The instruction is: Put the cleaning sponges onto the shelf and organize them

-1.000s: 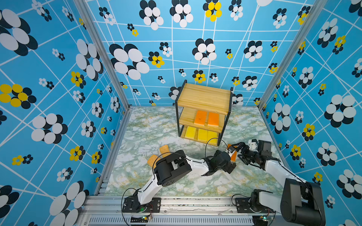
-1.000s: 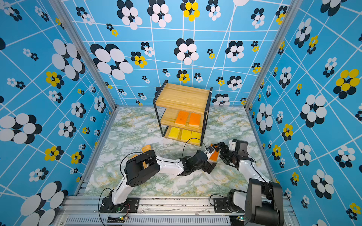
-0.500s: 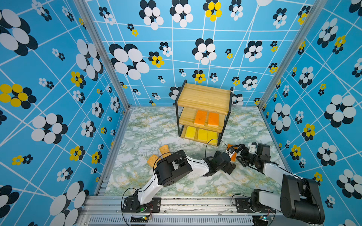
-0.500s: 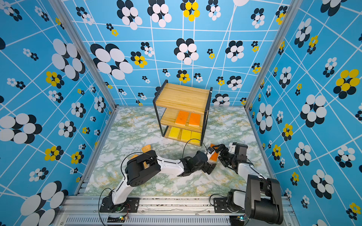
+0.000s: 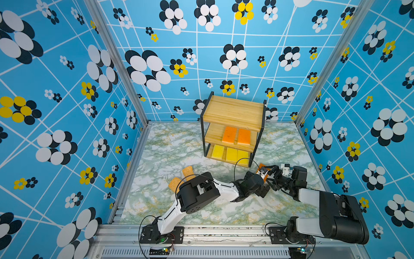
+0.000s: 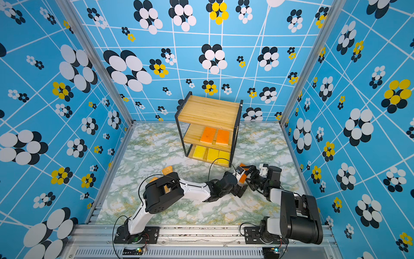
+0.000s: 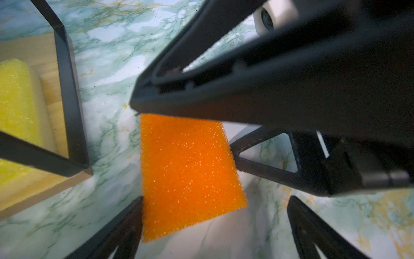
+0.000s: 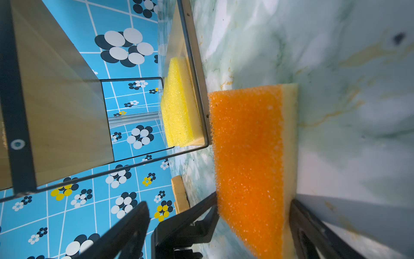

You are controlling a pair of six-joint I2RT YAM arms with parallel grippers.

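Sponges and a small rack sit on a green marble-patterned table (image 5: 170,143) inside a booth with blue flowered walls. At far left, two tan porous sponges (image 5: 187,172) lie on the table, partly hidden behind the left arm's elbow. In the middle, against the back wall, stands the three-tier wooden shelf (image 5: 233,109). Its top board is bare, two orange sponges (image 5: 229,134) lie side by side on the middle board, and three yellow sponges (image 5: 230,154) fill the bottom one.

Just right of the shelf's front corner, a third orange sponge (image 7: 188,175) lies on the table, scrub face up and pale backing underneath. Both arms meet over it. The left gripper (image 7: 215,199), reaching across, stands wide open around the sponge, one fingertip against its edge, grasping nothing. The right gripper (image 5: 270,173), turned on its side, is released too: one finger sits low beside the backing, the other well clear of the orange face.

The sponge looks light and soft, likely to squash or bow under a hard pinch. Its coarse face should resist slipping. A gentle hold across the two long edges near the middle seems best.
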